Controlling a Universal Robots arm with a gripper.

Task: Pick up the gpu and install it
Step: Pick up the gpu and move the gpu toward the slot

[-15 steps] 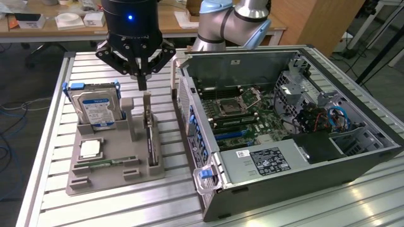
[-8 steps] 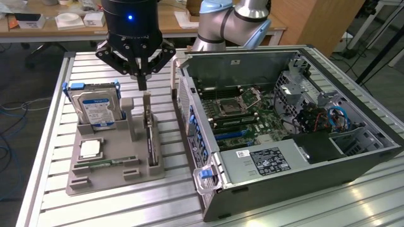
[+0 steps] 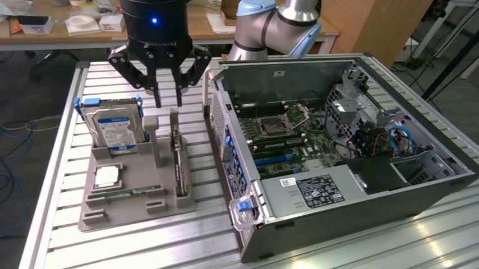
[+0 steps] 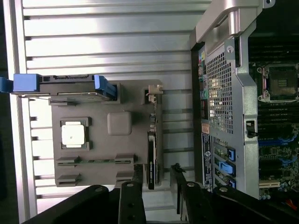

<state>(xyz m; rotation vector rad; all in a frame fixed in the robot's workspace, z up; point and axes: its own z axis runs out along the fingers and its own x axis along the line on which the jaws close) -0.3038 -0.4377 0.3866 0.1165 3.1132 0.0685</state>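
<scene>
Floor at the exterior view's left: loose cables (image 3: 13, 126). At the back, a wooden desk (image 3: 202, 29) w/ white boxes (image 3: 82, 25). A slatted metal table (image 3: 56, 168) carries a grey tray (image 3: 112, 218), w/ an open PC case (image 3: 314, 67) toward the exterior view's right.

In the tray, same direction:
- hard drive (image 3: 112, 131), upright
- chip (image 3: 107, 176), flat
- memory stick (image 3: 123, 194), in a slot
- graphics card (image 3: 179, 168), on edge at the tray side nearest the case

Claw (image 3: 169, 102) hangs well above the card. Its fingers are apart, one each side of the card's line, gripping nothing.

Labels: the drive has a blue-white sticker, text unreadable. The power supply (image 3: 314, 190) in the case has a black label & a white barcode sticker, print too small to read.
</scene>
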